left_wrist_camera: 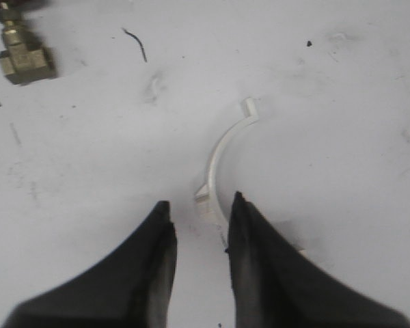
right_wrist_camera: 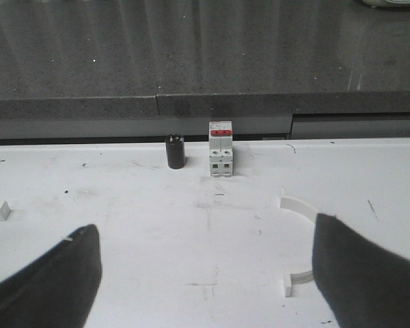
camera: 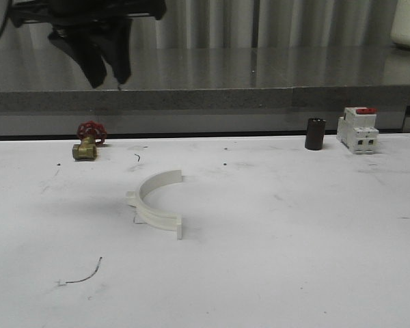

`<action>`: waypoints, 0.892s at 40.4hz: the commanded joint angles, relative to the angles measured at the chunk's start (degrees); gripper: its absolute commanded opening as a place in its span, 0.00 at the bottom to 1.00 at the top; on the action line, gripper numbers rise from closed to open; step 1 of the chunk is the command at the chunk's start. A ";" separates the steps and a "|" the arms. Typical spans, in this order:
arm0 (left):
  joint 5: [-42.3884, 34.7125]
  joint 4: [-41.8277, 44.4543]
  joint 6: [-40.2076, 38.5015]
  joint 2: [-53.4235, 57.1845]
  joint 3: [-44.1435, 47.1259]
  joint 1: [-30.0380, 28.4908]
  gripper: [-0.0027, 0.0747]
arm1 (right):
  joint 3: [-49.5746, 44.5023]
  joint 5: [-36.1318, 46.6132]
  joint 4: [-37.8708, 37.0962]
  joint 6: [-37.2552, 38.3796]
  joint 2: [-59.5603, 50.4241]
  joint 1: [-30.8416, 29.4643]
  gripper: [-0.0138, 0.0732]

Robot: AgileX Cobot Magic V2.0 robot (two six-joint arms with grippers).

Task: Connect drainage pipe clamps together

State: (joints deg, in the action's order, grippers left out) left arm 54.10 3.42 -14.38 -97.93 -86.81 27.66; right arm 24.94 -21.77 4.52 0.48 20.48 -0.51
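- Drainage pipe clamp, a white plastic half-ring band [camera: 157, 204], lies flat on the white table [camera: 294, 260], left of centre, open side facing right.
- Left gripper [left_wrist_camera: 199, 208] hangs above it, black jaws slightly parted and empty, the band's outer lug just ahead of the gap.
- Second white half-ring [right_wrist_camera: 299, 240] lies beside the right gripper [right_wrist_camera: 205, 256], its jaws wide apart, empty.
- Left arm looks nearer the first band.

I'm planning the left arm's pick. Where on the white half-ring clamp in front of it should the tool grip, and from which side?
Probably from above, across the thin band of the half-ring clamp near its outer lug. It lies flat on the table with its curved wall standing, so open fingers can straddle the wall. The left tool hangs only slightly open above that lug.
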 commanded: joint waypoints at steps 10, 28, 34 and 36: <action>-8.86 6.34 0.38 20.75 18.36 -6.76 0.01 | 2.16 4.49 -0.55 -0.48 0.87 -0.31 0.90; -36.68 10.29 0.50 57.91 53.36 -6.76 0.01 | 2.16 4.43 -0.55 -0.48 0.89 -0.31 0.90; -40.55 12.17 1.39 73.18 61.62 -6.76 0.01 | 2.16 4.43 -0.55 -0.48 0.89 -0.31 0.90; -40.05 12.41 1.39 76.38 62.99 -6.76 0.01 | 2.16 4.43 -0.55 -0.48 0.89 -0.31 0.90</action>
State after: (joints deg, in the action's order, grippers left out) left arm 19.19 14.77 -13.17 -26.29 -24.76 21.09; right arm 24.94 -21.77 4.52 0.48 20.48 -0.51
